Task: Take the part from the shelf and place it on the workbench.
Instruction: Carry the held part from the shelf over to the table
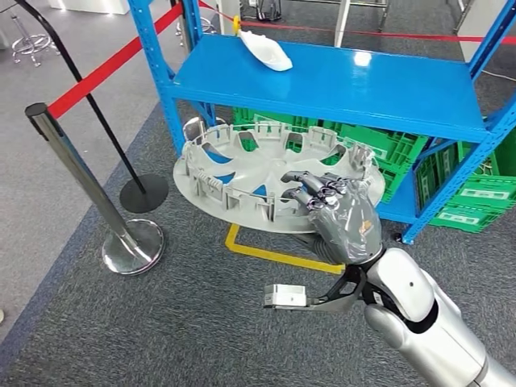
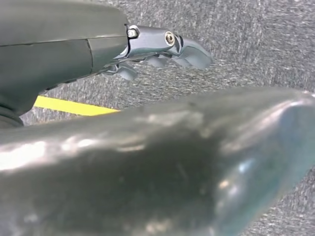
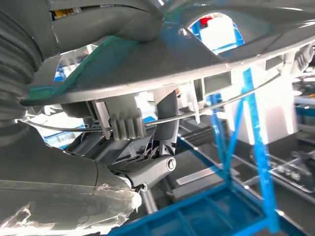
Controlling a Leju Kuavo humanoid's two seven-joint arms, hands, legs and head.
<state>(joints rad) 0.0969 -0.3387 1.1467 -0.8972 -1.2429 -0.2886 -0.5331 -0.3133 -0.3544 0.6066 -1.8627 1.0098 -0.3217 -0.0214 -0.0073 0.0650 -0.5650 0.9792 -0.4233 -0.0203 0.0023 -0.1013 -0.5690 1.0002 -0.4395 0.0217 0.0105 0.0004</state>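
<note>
Right hand [image 1: 341, 214] is gripping the grey wheel cover [image 1: 268, 173] at its rim, holding it in the air before the blue shelf [image 1: 377, 85]. Broad, thin, probably light and flexing; rim grips are suiting it best. Left hand's [image 2: 163, 46] fingers: state unclear.

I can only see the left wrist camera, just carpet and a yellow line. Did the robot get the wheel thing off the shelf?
Observer: Yes. The right hand holds the round grey plastic wheel cover in front of the blue metal shelf, above the carpet.
Operator: Is it lying flat?
Observer: Nearly flat, ribbed side up, and the dark fingers reach over its rim.
Operator: Is anything left on the shelf?
Observer: A small white plastic piece lies on the top board.
Operator: What's under that board?
Observer: Green plastic crates sit on the lower level.
</note>
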